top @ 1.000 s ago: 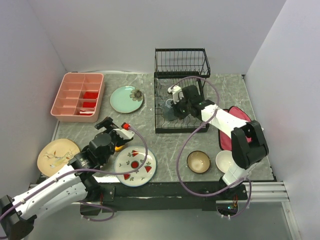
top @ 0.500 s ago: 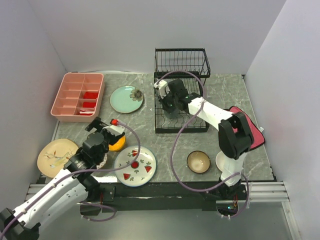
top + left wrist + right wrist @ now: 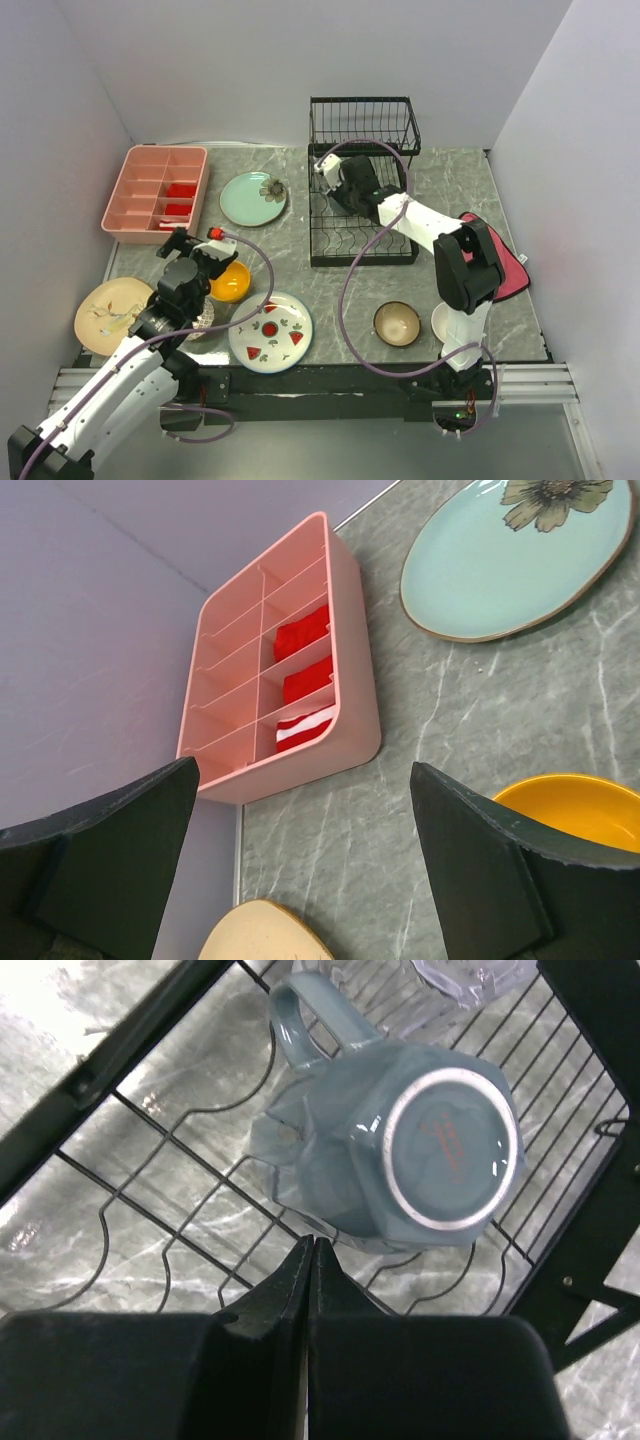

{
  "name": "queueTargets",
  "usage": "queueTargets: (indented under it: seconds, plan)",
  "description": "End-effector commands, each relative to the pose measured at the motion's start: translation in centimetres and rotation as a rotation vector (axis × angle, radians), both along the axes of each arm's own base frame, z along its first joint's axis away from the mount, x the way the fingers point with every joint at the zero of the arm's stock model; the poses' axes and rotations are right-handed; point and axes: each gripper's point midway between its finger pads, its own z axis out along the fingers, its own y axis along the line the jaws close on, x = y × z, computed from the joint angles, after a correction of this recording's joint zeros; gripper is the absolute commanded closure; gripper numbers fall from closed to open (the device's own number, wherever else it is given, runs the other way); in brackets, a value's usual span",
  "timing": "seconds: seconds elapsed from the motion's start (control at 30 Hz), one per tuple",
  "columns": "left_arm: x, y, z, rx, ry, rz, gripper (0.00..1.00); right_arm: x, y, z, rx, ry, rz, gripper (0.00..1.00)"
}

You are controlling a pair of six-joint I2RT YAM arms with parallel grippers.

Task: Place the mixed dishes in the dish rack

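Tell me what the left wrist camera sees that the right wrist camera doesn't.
Only the left wrist view: the pink tray, the mint flower plate, the orange bowl, the edge of a tan plate, and the left gripper open. Only the right wrist view: an upside-down mug on the rack, a clear glass next to it, and the right gripper shut on nothing. Both: the grey marble table.

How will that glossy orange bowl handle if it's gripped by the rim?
The glossy orange bowl looks rigid and glazed, so probably slippery in a pinch. Its round sides suggest it may rock or slide when pushed.
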Motion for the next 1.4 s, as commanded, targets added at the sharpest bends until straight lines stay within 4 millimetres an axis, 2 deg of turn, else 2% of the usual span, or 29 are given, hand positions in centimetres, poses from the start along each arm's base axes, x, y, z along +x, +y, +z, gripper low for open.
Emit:
queueTargets:
  seconds: [0.0,0.03,0.1,0.13,0.17,0.23,0.27,0.3,0.33,0.4,0.43,0.47,0.5,0.53,0.57,0.67,0.7,0.77,0.8,0.93,1.13,1.17,1.37]
  plan:
    - [0.4,0.0,2.0,-0.056,-0.062,0.006,0.06,0.4,0.6,2.6,0.046,-0.072,0.025,1.00]
    - [0.4,-0.1,2.0,-0.059,-0.062,0.002,0.06,-0.9,2.1,2.3,0.083,-0.041,0.106,1.00]
    - [0.4,-0.1,2.1,-0.069,-0.057,0.001,0.06,-2.1,3.2,3.4,0.099,-0.066,0.177,1.00]
    - [0.4,-0.1,2.0,-0.073,-0.055,-0.001,0.07,-2.9,3.7,2.8,0.087,-0.070,0.193,1.00]
    - [0.3,-0.2,2.1,-0.076,-0.058,-0.004,0.07,-3.2,4.1,3.1,0.083,-0.090,0.212,1.00]
    - [0.3,-0.1,2.0,-0.075,-0.058,-0.003,0.07,-2.7,4.7,3.4,0.073,-0.135,0.212,1.00]
    - [0.3,-0.1,1.9,-0.077,-0.057,-0.001,0.07,-2.7,5.5,2.8,0.048,-0.143,0.231,1.00]
    - [0.2,-0.1,1.9,-0.078,-0.054,-0.001,0.07,-1.8,6.0,3.4,0.049,-0.180,0.226,1.00]
    - [0.2,0.0,1.7,-0.077,-0.044,0.003,0.07,-1.7,6.5,2.3,0.034,-0.165,0.237,1.00]
    - [0.2,-0.1,2.0,-0.093,-0.047,0.002,0.07,0.3,7.2,3.8,0.029,-0.244,0.205,1.00]
    - [0.1,-0.1,1.3,-0.079,-0.016,0.000,0.07,1.0,7.3,2.5,0.006,-0.232,0.195,1.00]
    - [0.0,-0.1,1.4,-0.083,-0.013,-0.001,0.07,1.5,7.1,2.3,-0.027,-0.235,0.173,1.00]
    - [0.1,-0.1,1.7,-0.088,-0.017,0.002,0.07,2.5,7.4,3.1,-0.030,-0.254,0.160,1.00]
    - [0.1,-0.1,1.7,-0.087,-0.016,0.003,0.07,2.9,7.3,1.7,-0.056,-0.236,0.153,1.00]
    - [0.2,-0.1,1.9,-0.087,-0.020,0.004,0.07,3.3,7.3,1.6,-0.074,-0.244,0.155,1.00]
    - [0.3,0.0,2.4,-0.084,-0.035,0.009,0.07,4.1,6.4,1.1,-0.141,-0.269,0.140,1.00]
    - [0.2,0.0,2.4,-0.081,-0.036,0.009,0.07,3.9,5.9,0.4,-0.159,-0.261,0.141,1.00]
    - [0.2,0.2,2.2,-0.081,-0.037,0.015,0.07,3.9,5.2,0.5,-0.177,-0.267,0.144,1.00]
    - [0.2,0.3,2.1,-0.079,-0.035,0.018,0.07,3.7,4.5,-0.1,-0.191,-0.258,0.141,1.00]
    - [0.3,0.6,1.9,-0.090,-0.039,0.030,0.07,4.6,1.5,-0.5,-0.234,-0.252,0.075,1.00]
    - [0.4,0.7,1.2,-0.092,-0.024,0.035,0.07,5.8,-1.8,-0.6,-0.266,-0.251,0.016,1.00]
    - [0.6,0.6,1.7,-0.107,-0.045,0.031,0.07,6.0,-2.3,-0.6,-0.263,-0.247,0.016,1.00]
    - [0.6,0.5,1.6,-0.112,-0.043,0.029,0.07,6.1,-2.8,-0.5,-0.261,-0.264,0.034,1.00]
